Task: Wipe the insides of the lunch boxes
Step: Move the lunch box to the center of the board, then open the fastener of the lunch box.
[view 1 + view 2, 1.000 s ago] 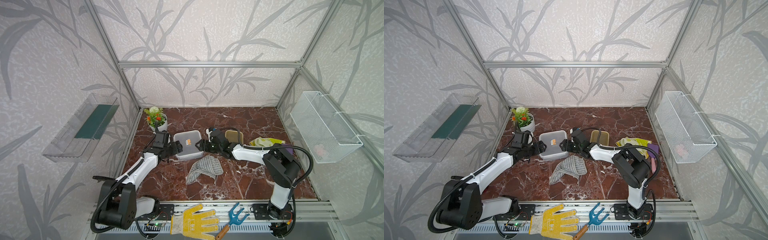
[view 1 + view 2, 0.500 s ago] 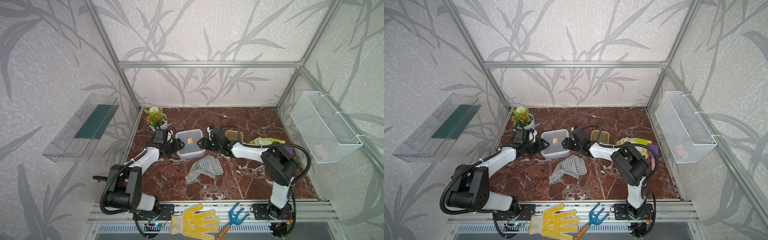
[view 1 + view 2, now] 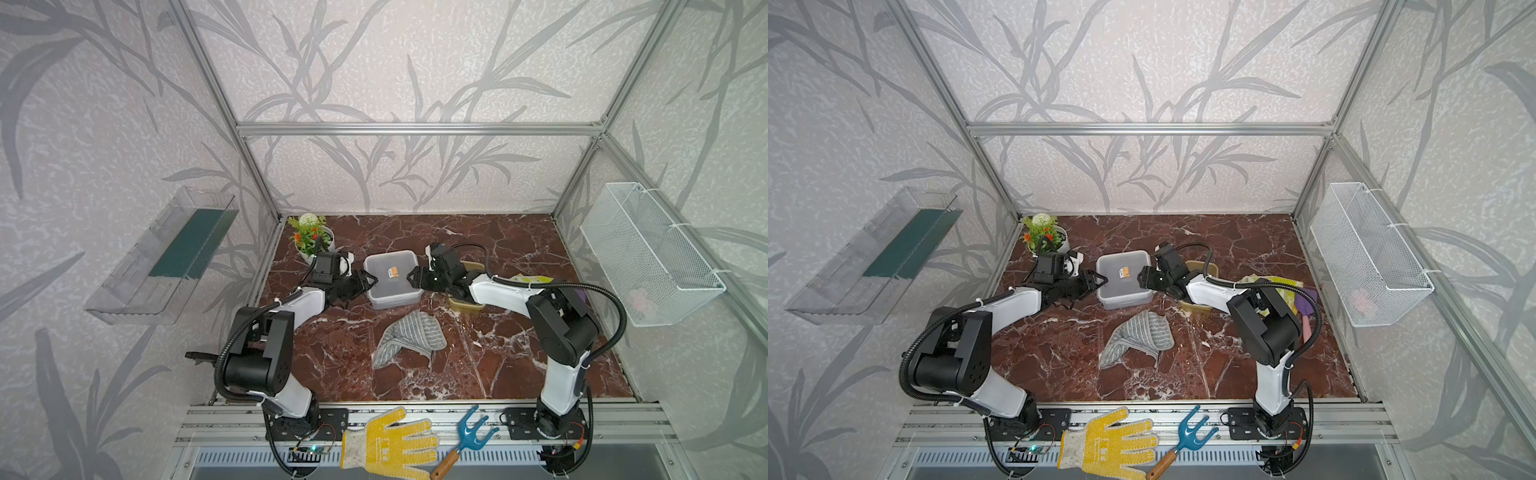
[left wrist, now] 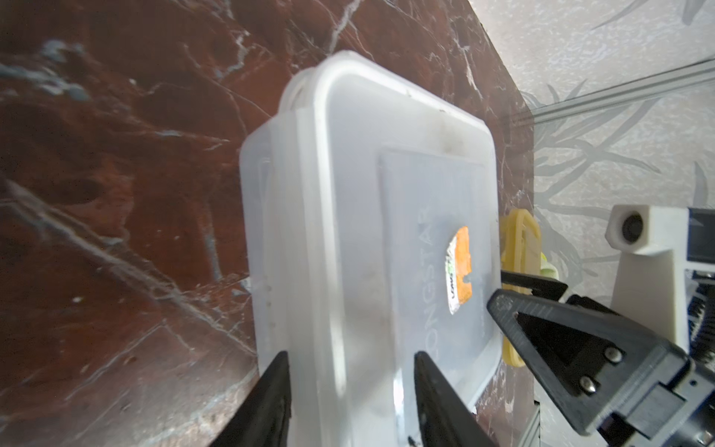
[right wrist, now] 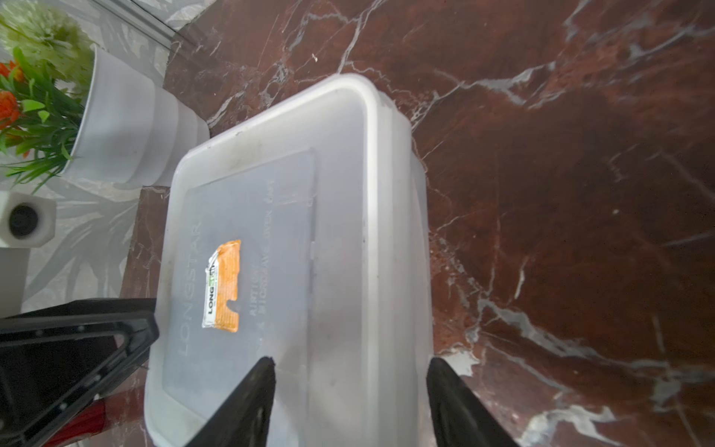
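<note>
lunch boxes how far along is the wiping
Nothing looks wiped. In hand: left end effector and right end effector straddle the lidded clear box at its ends. The cloth lies untouched. Left: open it, wipe it, then the amber box.

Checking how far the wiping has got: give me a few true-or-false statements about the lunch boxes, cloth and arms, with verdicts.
The grey lunch box has its lid on. True.
The striped cloth lies inside that box. False: it lies on the table in front of it.
The left gripper and right gripper are at opposite ends of that box. True.
The yellow glove lies on the marble. False: it lies on the front rail.
</note>
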Tool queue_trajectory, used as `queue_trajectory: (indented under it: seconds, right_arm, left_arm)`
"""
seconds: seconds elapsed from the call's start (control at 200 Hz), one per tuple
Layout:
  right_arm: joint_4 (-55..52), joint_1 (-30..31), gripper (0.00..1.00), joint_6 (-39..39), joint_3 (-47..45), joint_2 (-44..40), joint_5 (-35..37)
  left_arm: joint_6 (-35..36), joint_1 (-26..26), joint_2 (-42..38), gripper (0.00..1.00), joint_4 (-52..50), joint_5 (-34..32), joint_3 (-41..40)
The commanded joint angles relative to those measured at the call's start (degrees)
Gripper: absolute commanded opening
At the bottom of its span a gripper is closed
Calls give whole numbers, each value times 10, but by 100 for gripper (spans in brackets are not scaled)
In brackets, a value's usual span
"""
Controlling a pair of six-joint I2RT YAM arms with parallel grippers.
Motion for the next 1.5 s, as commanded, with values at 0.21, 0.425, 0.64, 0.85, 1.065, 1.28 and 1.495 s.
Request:
queue_trajectory:
  seconds: [0.21,0.425,0.64,0.85,1.065,1.28,1.495]
  right_arm:
    - [-126,-6,66,-88,69,8,47]
    - [-132,-10,66,-120,97,22,32]
    - [-136,-16,58,-130,110,38,15]
    - [-132,-17,50,-130,105,38,17]
    - [-131,-17,49,-131,106,44,6]
    - [-123,-20,56,-116,101,46,-10]
    - [-98,-29,56,-102,90,44,-34]
  left_arm:
    - [-50,55,7,61,53,48,-18]
    - [-88,71,5,60,137,78,-52]
    - [-144,72,60,54,284,117,-74]
    - [-233,81,144,44,457,148,-103]
    - [-275,81,186,40,559,153,-126]
    - [-295,81,228,41,618,168,-141]
    - [-366,85,279,51,767,181,-163]
